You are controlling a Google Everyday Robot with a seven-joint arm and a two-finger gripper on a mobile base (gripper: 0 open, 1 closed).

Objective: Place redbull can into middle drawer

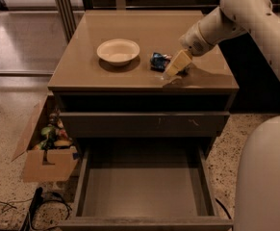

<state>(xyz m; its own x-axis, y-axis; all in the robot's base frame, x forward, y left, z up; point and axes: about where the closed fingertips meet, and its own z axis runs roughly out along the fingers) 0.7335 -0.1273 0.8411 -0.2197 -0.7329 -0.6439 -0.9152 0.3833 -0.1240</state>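
Observation:
The redbull can (pixel 157 60), small, blue and silver, lies on the brown cabinet top (pixel 106 76), right of centre. My gripper (pixel 176 64), with cream-coloured tips, hangs from the white arm (pixel 235 13) and points down over the right half of the can, close to it or touching it. The can rests on the surface, not lifted. The middle drawer (pixel 142 189) stands pulled out at the bottom front; its flat grey-brown bottom is bare.
A white round bowl (pixel 118 51) sits on the top, left of the can. A shut drawer front with pale scuffs (pixel 144 124) lies above the open drawer. A cardboard box of items (pixel 45 150) and cables (pixel 33 208) are on the floor at left. My white body (pixel 267 177) fills the lower right.

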